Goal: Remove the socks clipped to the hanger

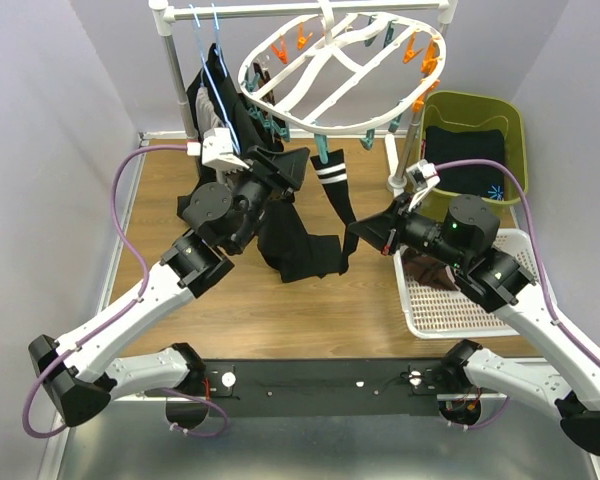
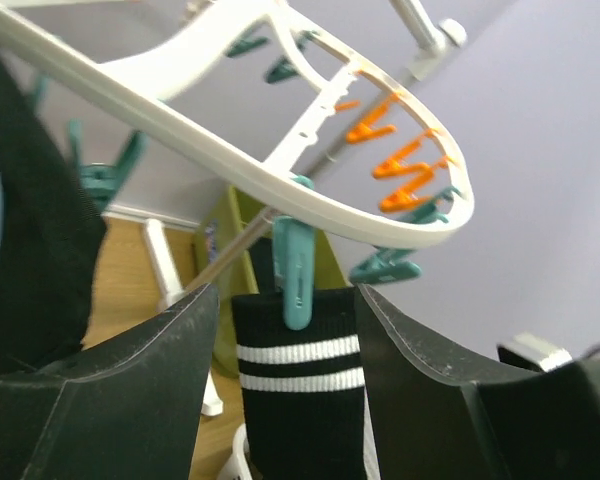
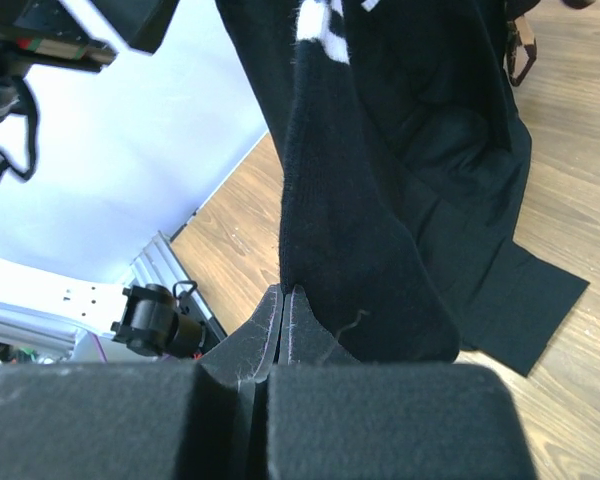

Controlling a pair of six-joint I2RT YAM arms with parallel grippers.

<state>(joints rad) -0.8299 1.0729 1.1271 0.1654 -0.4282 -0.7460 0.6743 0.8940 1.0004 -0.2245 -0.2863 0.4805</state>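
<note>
- The right gripper (image 3: 283, 318) is pinched fully together on the side edge of the black sock (image 3: 350, 230), a thin fold of fabric trapped between its pads; I judge it holds this edge so the sock neither swings nor drops once freed
- The left gripper (image 2: 285, 298) is spread wide and has hold of nothing, with one finger on each side of the sock's white-striped cuff
- Its jaws bracket the teal clip (image 2: 295, 275) that bites the top of the cuff, so it is probably lined up to work on the clip or pull the cuff out of it
- The sock hangs from that clip under the near rim of the hanger (image 2: 180, 130); in the overhead view it runs down and to the right into the right gripper, drawn off plumb by that hold
- The hanger sits tilted, with orange and teal clips dangling around its rim; whether any other sock is clipped there I cannot tell
- A large black garment (image 1: 300, 245) hangs just behind the sock, close enough to snag
- Under the right arm a white tray (image 1: 470, 305) holds a brown sock (image 1: 425, 268), so it is likely the drop spot
- A green bin (image 1: 477, 98) with dark cloth inside stands beyond the tray
</note>
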